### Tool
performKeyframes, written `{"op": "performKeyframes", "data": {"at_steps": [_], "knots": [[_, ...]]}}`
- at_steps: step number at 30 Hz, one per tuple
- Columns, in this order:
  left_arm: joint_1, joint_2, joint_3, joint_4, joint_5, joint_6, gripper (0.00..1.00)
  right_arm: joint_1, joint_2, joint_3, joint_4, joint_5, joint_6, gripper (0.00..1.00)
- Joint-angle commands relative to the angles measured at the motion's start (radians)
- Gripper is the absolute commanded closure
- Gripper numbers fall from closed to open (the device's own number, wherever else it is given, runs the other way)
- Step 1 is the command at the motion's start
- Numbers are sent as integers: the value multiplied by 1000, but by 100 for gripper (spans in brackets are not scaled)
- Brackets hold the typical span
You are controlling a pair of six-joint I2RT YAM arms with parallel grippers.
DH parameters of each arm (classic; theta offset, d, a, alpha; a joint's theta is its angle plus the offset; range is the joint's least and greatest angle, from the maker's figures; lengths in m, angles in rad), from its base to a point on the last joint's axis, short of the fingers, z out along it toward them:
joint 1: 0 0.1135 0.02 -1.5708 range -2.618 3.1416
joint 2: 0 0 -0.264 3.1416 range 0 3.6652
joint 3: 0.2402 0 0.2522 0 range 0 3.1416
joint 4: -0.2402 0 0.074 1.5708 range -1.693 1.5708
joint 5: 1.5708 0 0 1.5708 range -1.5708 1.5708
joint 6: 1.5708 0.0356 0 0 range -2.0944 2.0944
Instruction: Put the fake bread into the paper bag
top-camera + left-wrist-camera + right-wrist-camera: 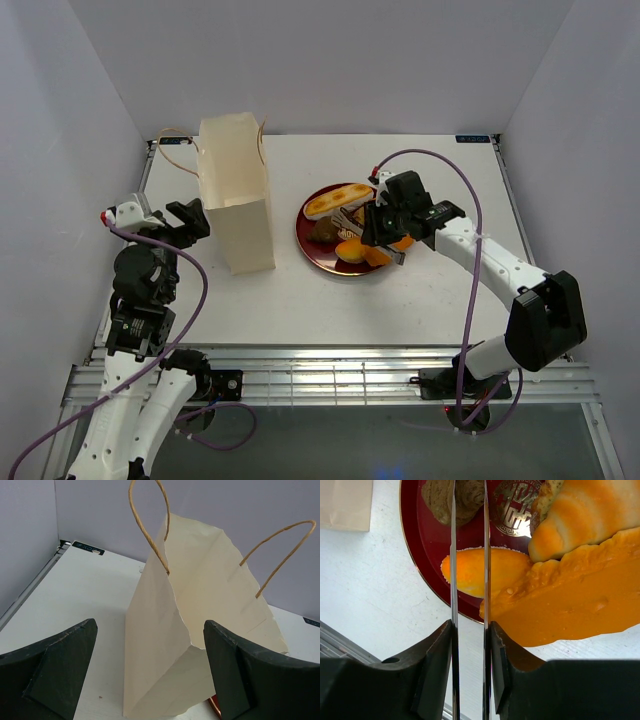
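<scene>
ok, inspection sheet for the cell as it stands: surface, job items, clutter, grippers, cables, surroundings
Surface: white table, a small dark spot and faint scuffs seen.
Job's things: paper bag upright on the left, handles up. Fake bread on the dark red plate: oval bun, orange slab overhanging the rim, croissant, striped roll, brown piece.
Clutter: nothing seen.
Grippers: left gripper open, bag in front of it. Right gripper shut on metal tongs, blades over the oval bun.
Cables: purple cable loops off the right arm, another off the left.
Surroundings: plain pale walls, metal rails at the near edge.
</scene>
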Motion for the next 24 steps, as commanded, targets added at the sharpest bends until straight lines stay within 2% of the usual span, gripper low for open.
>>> {"op": "performKeyframes", "data": {"at_steps": [1,14,24], "knots": [[-5,-7,-5,3,14,-5,2,7,-20,55,10,-24,-15,69],[-5,-1,-5,1,15,-5,2,7,-146,144,-42,2,-15,77],[-6,7,-3,-2,9,-3,2,9,-275,186,-71,19,-15,77]]}}
